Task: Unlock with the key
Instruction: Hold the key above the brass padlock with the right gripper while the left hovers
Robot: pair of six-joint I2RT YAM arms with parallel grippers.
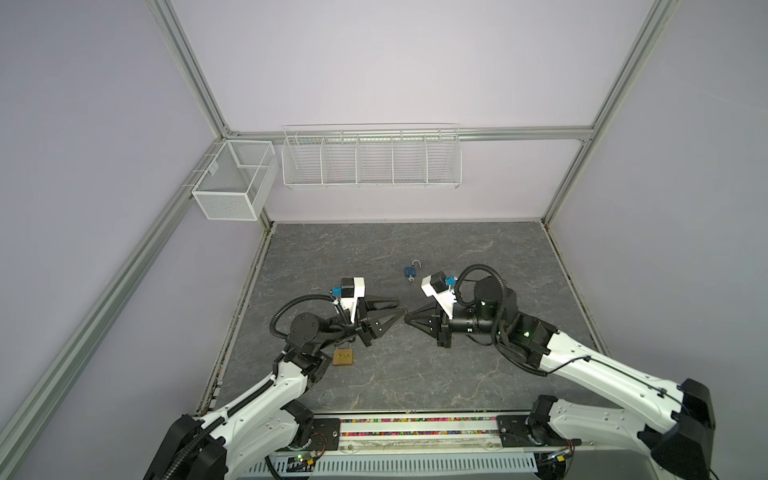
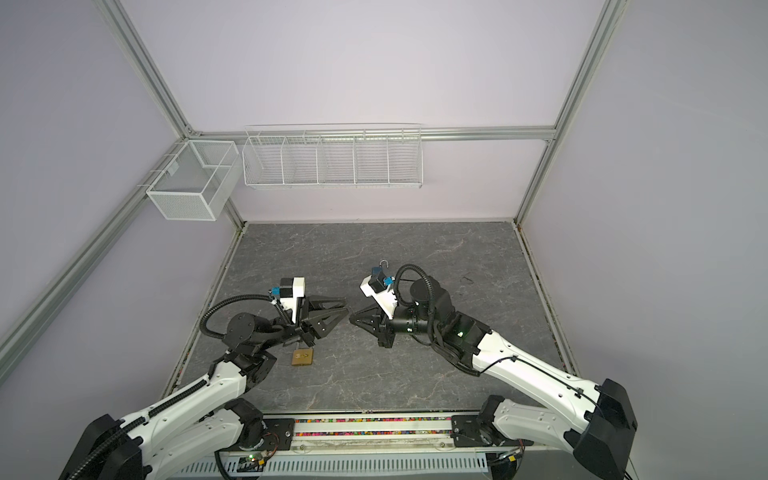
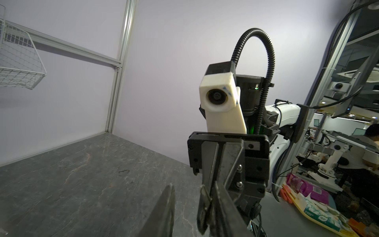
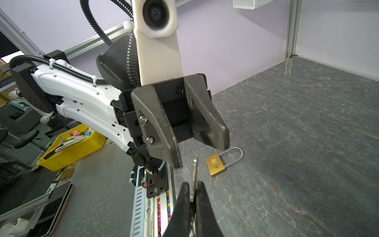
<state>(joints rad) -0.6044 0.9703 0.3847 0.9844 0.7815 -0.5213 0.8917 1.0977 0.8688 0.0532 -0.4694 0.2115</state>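
Grey stone-look tabletop (image 1: pixel 415 374), both arms meeting nose to nose just past the brass padlock (image 1: pixel 343 356). The left gripper (image 1: pixel 401 313) has its jaws apart with nothing in them. The right gripper (image 4: pixel 193 190) has its jaws clamped on the key (image 4: pixel 194 172). The brass padlock lies flat, partly under the left arm, and its shackle looks shut. A small blue padlock (image 1: pixel 410 272) sits well beyond it, shackle popped open. The key's blade points at the left gripper's gap, up in the air and clear of the brass padlock.

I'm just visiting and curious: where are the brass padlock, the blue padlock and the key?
brass padlock (image 4: pixel 215 165): right wrist view, on its brass body.
blue padlock (image 1: pixel 410 272): in a top view, on its blue body.
key (image 4: pixel 194 172): right wrist view, on its metal blade.
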